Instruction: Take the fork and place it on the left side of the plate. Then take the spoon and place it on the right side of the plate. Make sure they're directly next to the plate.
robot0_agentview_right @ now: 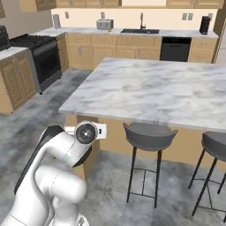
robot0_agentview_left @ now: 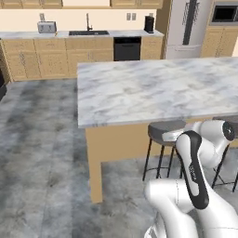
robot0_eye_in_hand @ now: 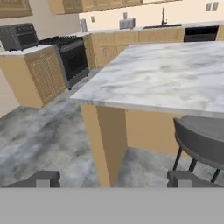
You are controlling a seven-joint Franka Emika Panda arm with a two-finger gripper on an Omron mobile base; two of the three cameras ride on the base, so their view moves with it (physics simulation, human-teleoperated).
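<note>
We cannot tell where the fork, the spoon or the plate lie. The marble surface [robot0_agentview_left: 153, 88] of the island stretches ahead of us, and its right end is cut off by the frame in both base views.

The arm [robot0_agentview_left: 195, 172] is folded up close to the base, below the level of the surface, with its elbow bent and raised. In the right base view the wrist sits at about 8 o'clock, just in front of the island's near corner leg, and points toward the island.

In the hand view the tool [robot0_eye_in_hand: 114, 179] shows as two dark fingertips [robot0_eye_in_hand: 43, 179] at 7 and 5 o'clock, spread wide. They hold nothing and touch nothing. Most of the fingers is cut off at the bottom.

A grey stool [robot0_eye_in_hand: 201, 140] stands at 4 o'clock, tucked under the surface edge and partly cut off. A black stove [robot0_eye_in_hand: 65, 52] sits at 10 o'clock, well apart from the island.
</note>
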